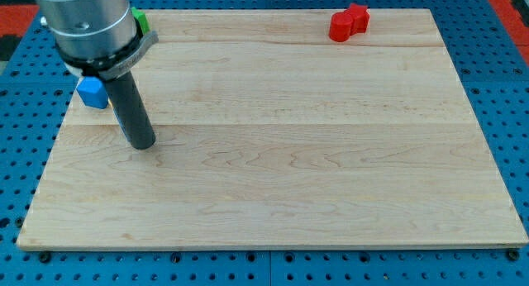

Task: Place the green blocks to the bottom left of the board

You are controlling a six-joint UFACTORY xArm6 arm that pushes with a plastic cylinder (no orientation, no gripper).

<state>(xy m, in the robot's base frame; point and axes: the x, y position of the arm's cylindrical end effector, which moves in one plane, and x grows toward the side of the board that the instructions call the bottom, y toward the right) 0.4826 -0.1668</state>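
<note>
Our tip [143, 142] rests on the desk [281, 170], just beside the blue block [92, 92]; a green block [141, 21] lies partly hidden behind the arm; no fingers fitted.

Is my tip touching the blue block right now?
Apart. The camera view shows bare board between my tip and the blue block, which sits to the tip's upper left, beside the rod's upper part.

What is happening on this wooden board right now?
A robot arm with a dark rod is meant to push the green blocks to the board's bottom left. My tip rests on the wooden board, just below-right of a blue block. One green block peeks out at the top left; red blocks sit top right.
</note>
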